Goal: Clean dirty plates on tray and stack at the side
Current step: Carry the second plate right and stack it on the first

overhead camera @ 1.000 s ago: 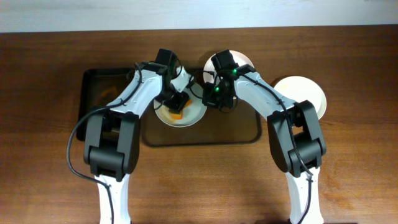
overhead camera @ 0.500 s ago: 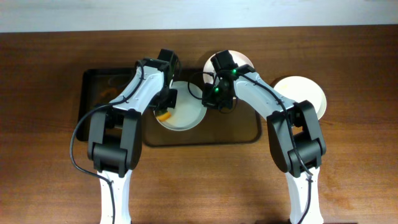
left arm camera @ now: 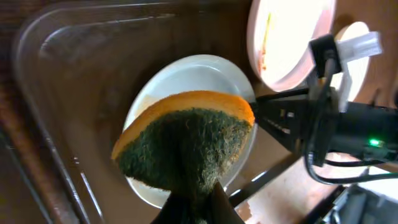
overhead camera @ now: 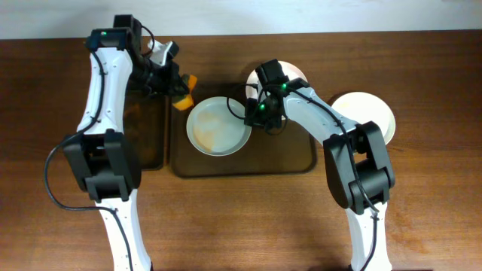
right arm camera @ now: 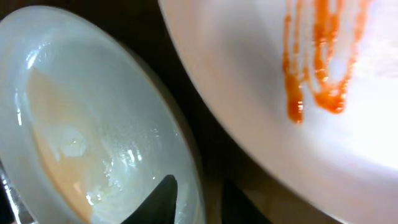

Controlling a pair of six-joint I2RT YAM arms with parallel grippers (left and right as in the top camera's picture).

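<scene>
A wet pale plate (overhead camera: 218, 126) with a faint orange film lies on the brown tray (overhead camera: 286, 156). My right gripper (overhead camera: 254, 113) is slightly open at its right rim; in the right wrist view one finger is inside the plate (right arm camera: 81, 124) and one outside, with the gripper (right arm camera: 199, 200) astride the rim. A second plate (overhead camera: 294, 74) streaked with orange-red sauce (right arm camera: 317, 68) lies just behind it. A third clean plate (overhead camera: 367, 113) sits on the table at right. My left gripper (overhead camera: 172, 81) is shut on an orange-and-green sponge (overhead camera: 184, 93), held above the tray's left end (left arm camera: 186, 143).
A smaller black tray (overhead camera: 147, 139) lies left of the brown tray, under my left arm. My right arm (left arm camera: 323, 124) crosses the left wrist view beside the smeared plate (left arm camera: 286, 43). Bare wooden table surrounds the trays.
My left gripper lifted the sponge off the plate and swung back and left, over the black tray's edge. My right gripper loosened its hold on the plate's rim.
</scene>
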